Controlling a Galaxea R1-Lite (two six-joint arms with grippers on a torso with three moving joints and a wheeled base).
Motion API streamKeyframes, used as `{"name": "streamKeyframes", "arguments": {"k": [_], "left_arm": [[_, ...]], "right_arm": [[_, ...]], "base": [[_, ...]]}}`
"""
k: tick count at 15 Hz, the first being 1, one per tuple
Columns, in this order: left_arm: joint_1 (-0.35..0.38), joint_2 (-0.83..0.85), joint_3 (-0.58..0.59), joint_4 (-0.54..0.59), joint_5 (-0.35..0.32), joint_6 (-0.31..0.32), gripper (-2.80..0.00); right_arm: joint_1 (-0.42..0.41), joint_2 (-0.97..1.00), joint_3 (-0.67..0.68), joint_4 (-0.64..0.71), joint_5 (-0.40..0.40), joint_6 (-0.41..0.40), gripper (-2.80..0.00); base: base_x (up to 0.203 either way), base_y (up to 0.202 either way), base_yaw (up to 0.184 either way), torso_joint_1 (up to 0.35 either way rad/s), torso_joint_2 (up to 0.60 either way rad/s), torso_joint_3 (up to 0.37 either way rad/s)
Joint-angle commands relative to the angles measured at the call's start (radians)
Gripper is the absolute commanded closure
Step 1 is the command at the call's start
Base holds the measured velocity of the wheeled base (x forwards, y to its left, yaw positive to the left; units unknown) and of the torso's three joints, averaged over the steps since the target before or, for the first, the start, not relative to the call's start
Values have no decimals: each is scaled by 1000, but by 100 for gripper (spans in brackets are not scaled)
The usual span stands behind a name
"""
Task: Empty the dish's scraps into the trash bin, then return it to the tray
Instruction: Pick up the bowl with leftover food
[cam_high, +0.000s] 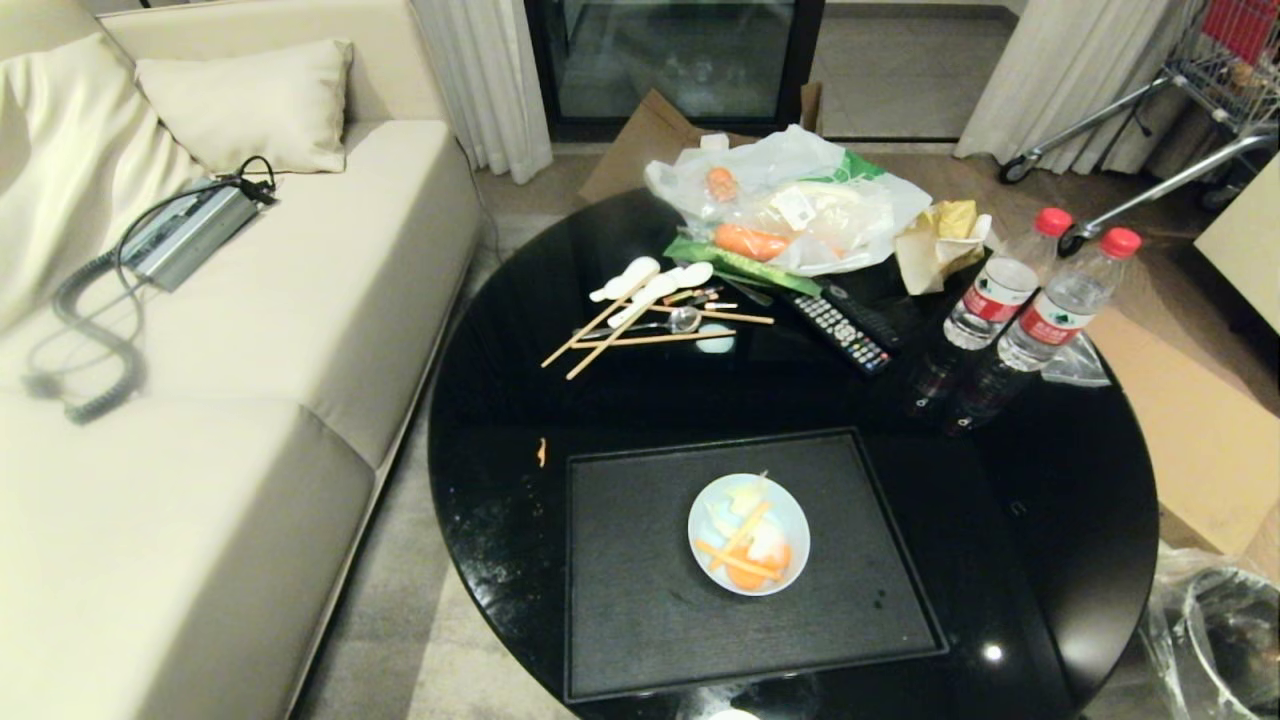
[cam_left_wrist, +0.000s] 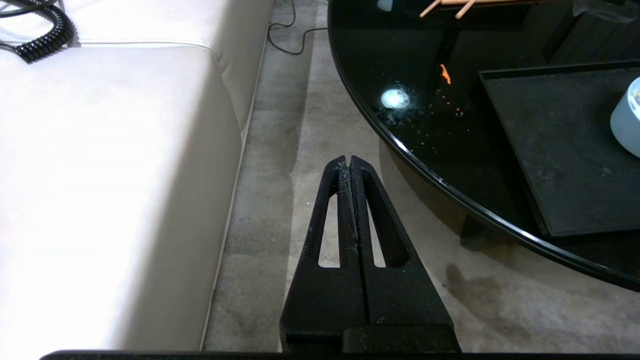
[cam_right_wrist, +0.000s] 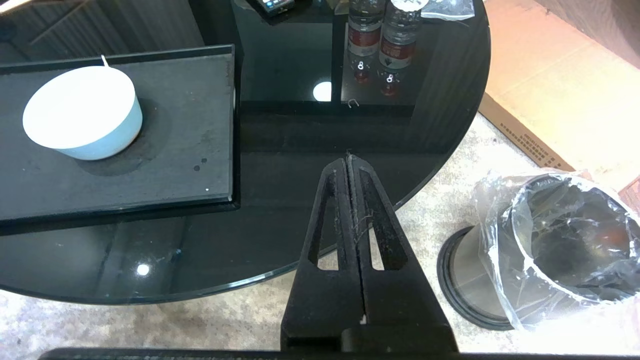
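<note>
A living room with pale curtains and a dark glass door at the far side; a round glossy black table (cam_high: 500, 420) stands on grey carpet beside a cream sofa (cam_high: 200, 480) on the left. On the sofa lie a cushion (cam_high: 250, 100) and a grey box with a coiled black cable (cam_high: 185, 235).

The left gripper (cam_left_wrist: 348, 161) hangs over the carpet between sofa and table edge, its jaws pressed together and empty. A single orange sliver (cam_high: 541, 452) lies on the table top just left of the tray (cam_high: 620, 600), which sits at the near middle of the table. On the tray stands the dish (cam_high: 749, 534), upright, holding the scraps (cam_high: 745, 550): orange carrot strips and pale peelings.

At the far side of the table lie chopsticks and white spoons (cam_high: 650, 290), then a plastic bag with carrots (cam_high: 790, 205), a remote control (cam_high: 845, 330), and to the right two water bottles (cam_high: 1040, 300) with red caps.

The right gripper (cam_right_wrist: 348, 159) hangs over the near right edge of the table, its jaws likewise together and holding nothing. The trash bin (cam_right_wrist: 560, 250), lined with a crinkly clear bag, stands on the floor right of the table, beside flattened cardboard (cam_right_wrist: 550, 100).
</note>
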Motion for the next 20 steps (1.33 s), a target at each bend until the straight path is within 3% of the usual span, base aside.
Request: {"name": "streamKeyframes", "arguments": {"k": [1,4,9,15,20], "left_arm": [[0,0,0,0,1,0,0],[0,0,0,0,1,0,0],[0,0,0,0,1,0,0],[0,0,0,0,1,0,0],[0,0,0,0,1,0,0]], "right_arm": [[0,0,0,0,2,-20,0],[0,3,0,-2,9,-60,0],[22,227,-18,-32,44,-113,0],[203,687,-211,-144,209,-113,0],[374,1111,-448,-166,271,-116,0]], "base": [[0,0,0,0,0,0],[0,0,0,0,0,0],[0,0,0,0,0,0],[0,0,0,0,0,0],[0,0,0,0,0,0]]}}
